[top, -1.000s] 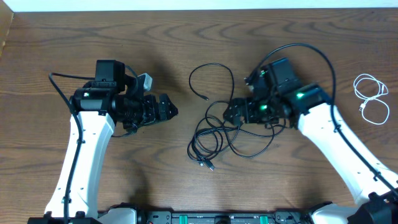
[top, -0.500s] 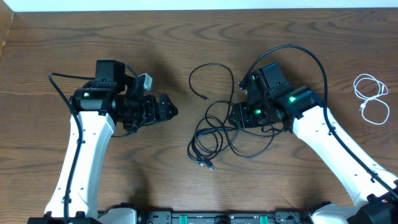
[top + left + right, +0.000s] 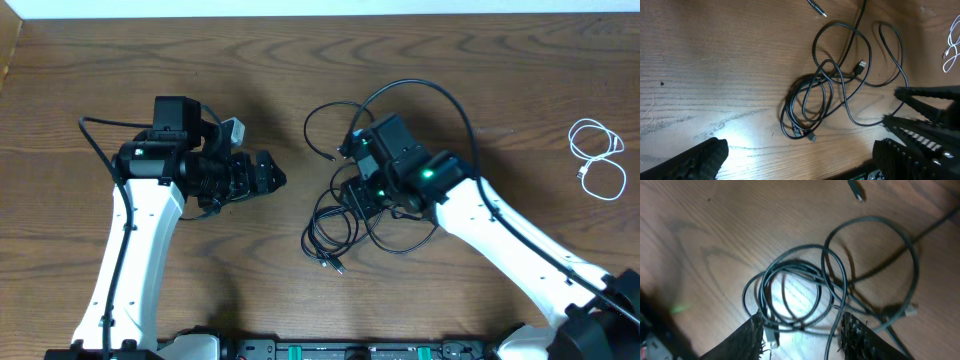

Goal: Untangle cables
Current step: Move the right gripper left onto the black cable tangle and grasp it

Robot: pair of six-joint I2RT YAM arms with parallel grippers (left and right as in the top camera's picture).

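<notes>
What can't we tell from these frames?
- Overhead: the right gripper hides its own fingertips, so contact with the black cables is unclear.
- Right wrist: black cables blurred, overlapping and cut by the bottom and right edges; count unclear.
- White cable: plugs too small overhead; cut by the right edge in the left wrist view.

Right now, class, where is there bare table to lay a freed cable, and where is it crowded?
Bare wood lies between the left gripper and the black cables, in front of the tangle between both arms, and between the right arm and the white cable. Crowded: the middle, where the right gripper hangs over the loops.
</notes>
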